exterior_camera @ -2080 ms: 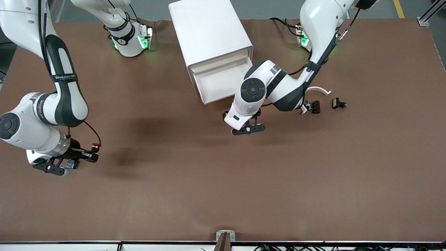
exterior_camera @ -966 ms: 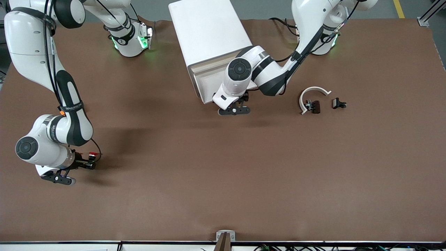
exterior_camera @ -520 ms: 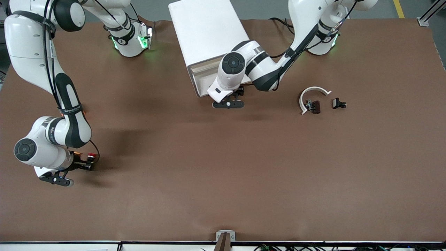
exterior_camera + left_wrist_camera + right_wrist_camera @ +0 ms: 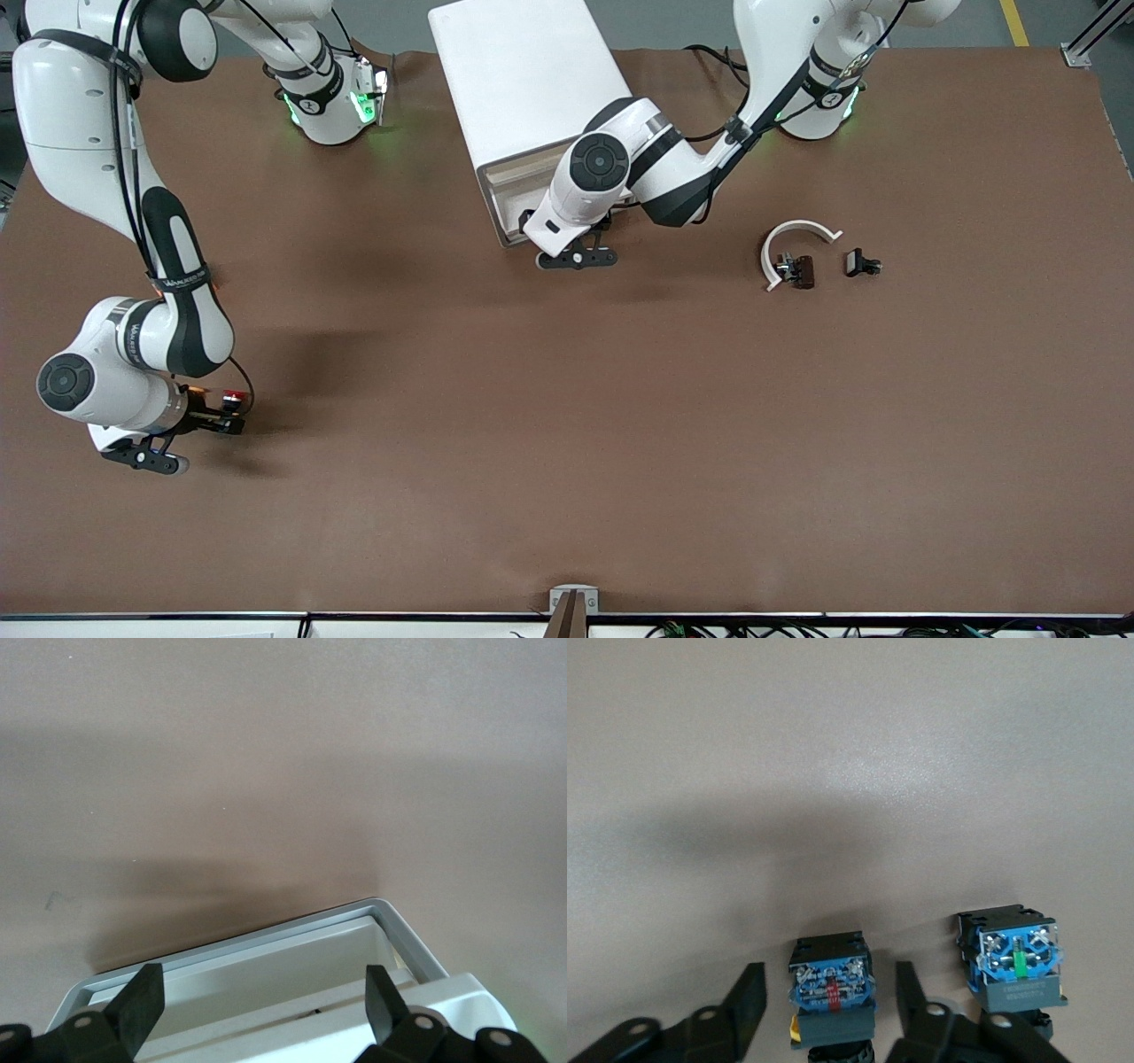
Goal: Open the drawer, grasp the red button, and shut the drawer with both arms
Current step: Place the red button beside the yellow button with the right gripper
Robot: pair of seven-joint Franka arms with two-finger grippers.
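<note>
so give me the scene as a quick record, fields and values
drawer: shallow white drawer of the white boxy cabinet, shut
left gripper: open, at the drawer's front rim
right gripper: open, low at the right arm's end of the table
button: red-capped push button on the table by the right gripper
second button: orange-capped, beside the red one
other items: white curved piece, two small black parts
</note>
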